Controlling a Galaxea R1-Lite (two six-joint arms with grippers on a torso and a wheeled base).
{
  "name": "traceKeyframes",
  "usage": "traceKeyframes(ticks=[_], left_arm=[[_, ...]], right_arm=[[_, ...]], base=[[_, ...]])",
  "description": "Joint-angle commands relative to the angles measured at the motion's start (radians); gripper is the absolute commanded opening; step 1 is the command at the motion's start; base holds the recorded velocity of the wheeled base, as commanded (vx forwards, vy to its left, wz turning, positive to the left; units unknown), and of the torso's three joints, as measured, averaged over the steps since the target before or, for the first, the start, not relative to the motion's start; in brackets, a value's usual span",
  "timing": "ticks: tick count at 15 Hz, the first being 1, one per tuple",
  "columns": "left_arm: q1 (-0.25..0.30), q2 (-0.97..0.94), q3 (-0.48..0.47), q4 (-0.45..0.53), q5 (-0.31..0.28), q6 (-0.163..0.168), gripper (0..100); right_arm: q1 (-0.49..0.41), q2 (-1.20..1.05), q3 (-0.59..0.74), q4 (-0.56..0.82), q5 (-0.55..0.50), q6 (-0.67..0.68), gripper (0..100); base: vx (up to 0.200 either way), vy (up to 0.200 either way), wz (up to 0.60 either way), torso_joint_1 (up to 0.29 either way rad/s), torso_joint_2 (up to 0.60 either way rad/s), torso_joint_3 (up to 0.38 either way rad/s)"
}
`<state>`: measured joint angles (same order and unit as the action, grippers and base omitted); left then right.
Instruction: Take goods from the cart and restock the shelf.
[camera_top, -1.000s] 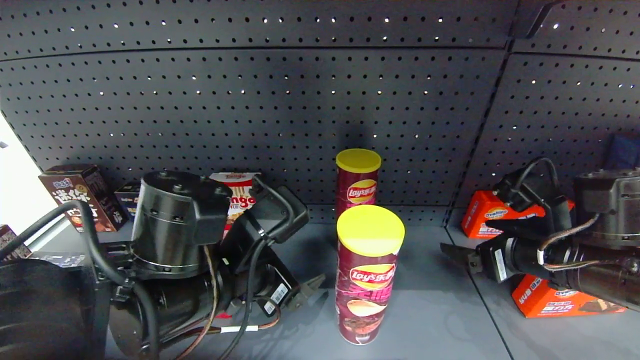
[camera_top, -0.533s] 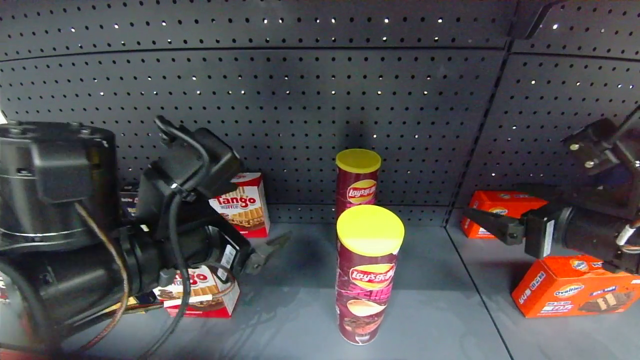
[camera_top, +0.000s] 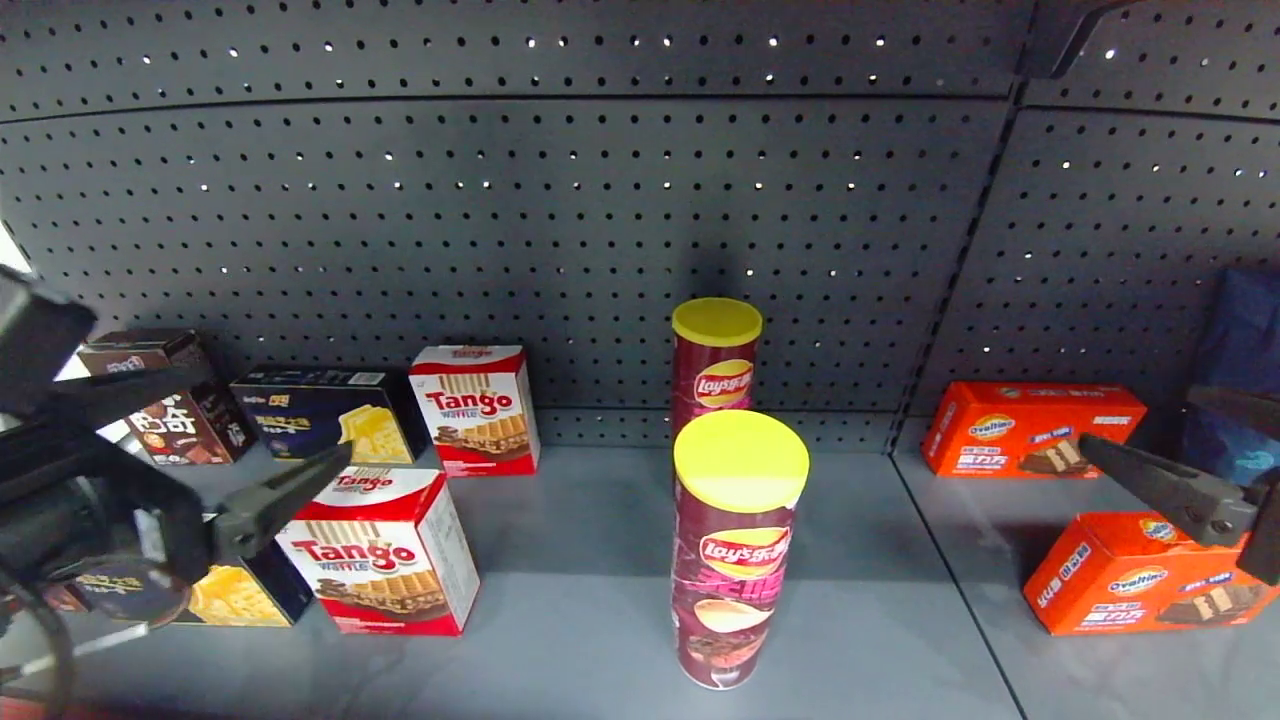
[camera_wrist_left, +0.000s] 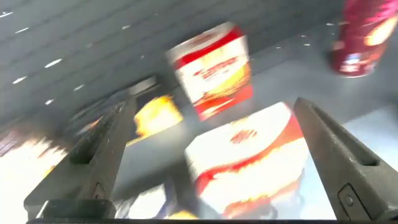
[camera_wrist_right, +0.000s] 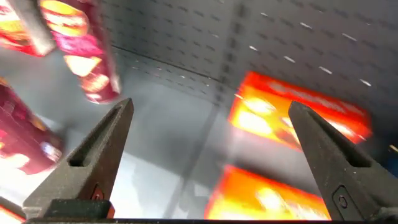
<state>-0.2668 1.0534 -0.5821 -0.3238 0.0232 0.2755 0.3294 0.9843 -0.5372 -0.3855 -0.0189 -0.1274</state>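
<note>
Both arms have drawn back from mid-shelf to the two ends; both grippers still open, nothing held.

The left gripper (camera_wrist_left: 212, 106) is now at the left end of the shelf (camera_top: 600, 560), jaws wide, near the front wafer box (camera_top: 375, 550). The right gripper (camera_wrist_right: 209, 106) is at the right end, jaws wide, near the orange box (camera_top: 1140, 580). The front can (camera_top: 735, 560) stands upright mid-shelf, with the rear can (camera_top: 715, 365) just behind it. The front can's long axis is vertical and it lies inboard of each gripper, roughly between them, with neither arm clearly nearer. Judgement: the cans look placed, so the next move is probably back to the cart, keeping clear of the boxes.
</note>
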Motion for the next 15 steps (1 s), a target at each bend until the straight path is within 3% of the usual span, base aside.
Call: traceKeyframes(ticks=[1, 4, 7, 10, 15], left_arm=[[0.150, -0.279, 0.176, -0.004, -0.042, -0.001, 100], [0.155, -0.494, 0.334, 0.000, 0.004, -0.002, 100], [0.189, -0.607, 0.413, 0.025, 0.100, -0.044, 100], [0.259, -0.690, 0.423, 0.166, 0.100, -0.055, 100], [0.262, -1.052, 0.484, 0.443, 0.101, -0.079, 100]], right_arm=[[-0.081, -0.157, 0.106, 0.001, -0.003, -0.004, 100], [-0.053, -0.302, 0.243, 0.001, -0.124, -0.018, 100], [-0.135, -0.443, 0.349, 0.030, -0.151, -0.015, 100], [-0.242, -0.546, 0.418, 0.057, -0.148, -0.015, 100], [-0.322, -0.822, 0.531, 0.185, -0.142, -0.011, 100]], base=[[0.000, 0.000, 0.00, 0.000, 0.00, 0.000], [0.000, 0.000, 0.00, 0.000, 0.00, 0.000], [0.000, 0.000, 0.00, 0.000, 0.00, 0.000], [0.000, 0.000, 0.00, 0.000, 0.00, 0.000], [0.000, 0.000, 0.00, 0.000, 0.00, 0.000]])
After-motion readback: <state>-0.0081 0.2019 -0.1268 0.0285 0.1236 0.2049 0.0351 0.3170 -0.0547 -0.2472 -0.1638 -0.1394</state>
